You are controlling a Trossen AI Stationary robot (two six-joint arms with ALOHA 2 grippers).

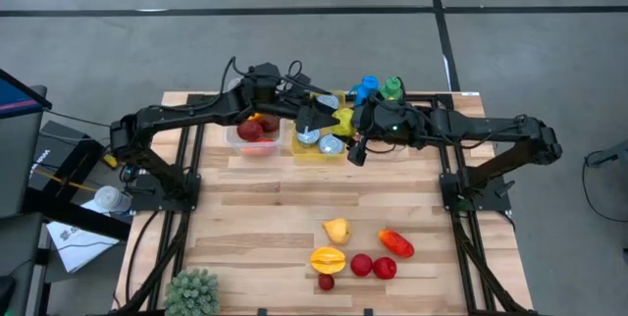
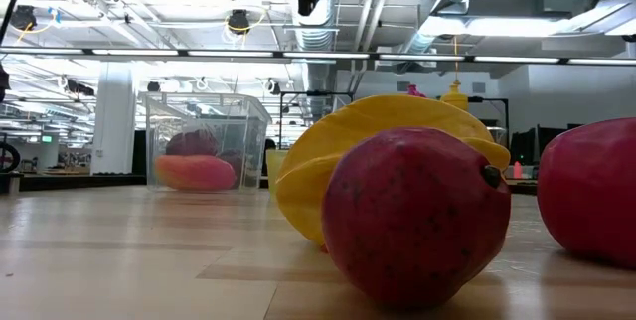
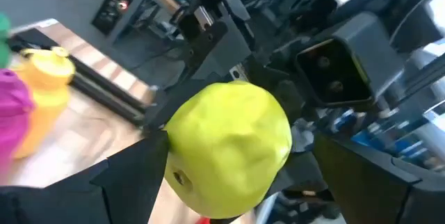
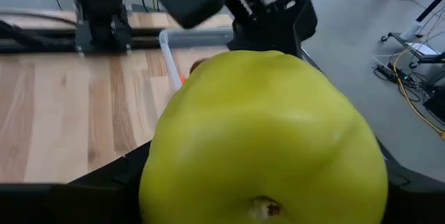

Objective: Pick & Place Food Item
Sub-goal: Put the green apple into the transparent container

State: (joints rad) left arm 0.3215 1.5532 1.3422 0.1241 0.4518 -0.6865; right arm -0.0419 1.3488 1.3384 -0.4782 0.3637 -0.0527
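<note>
1. Holding the yellow-green fruit (image 4: 264,140) in my right gripper (image 4: 257,182) – jaws stood fairly wide, one finger on either flank, closed on the fruit's broad middle.
2. My left gripper (image 3: 243,182) was spread about as wide as it goes and held nothing. Its fingers flanked the same fruit, but I could not tell whether they touched it.
3. Position: the fruit hung in the air at the back of the table (image 1: 255,208), between my two wrists, above the yellow tray (image 1: 319,149) and just beside the clear bin (image 1: 257,131) with red food in it.
4. Handling, as I judged it: round, smooth and glossy, so likely slippery. It looked like a firm shell with little give, probably light for its bulk.
5. Best hold, in my view, was across the widest girth, pads on opposite sides – away from the dimpled stem end, where fingers could slide off the curve.
6. Risk I noted: a round skin can roll in a two-finger pinch if taken off-centre.
</note>
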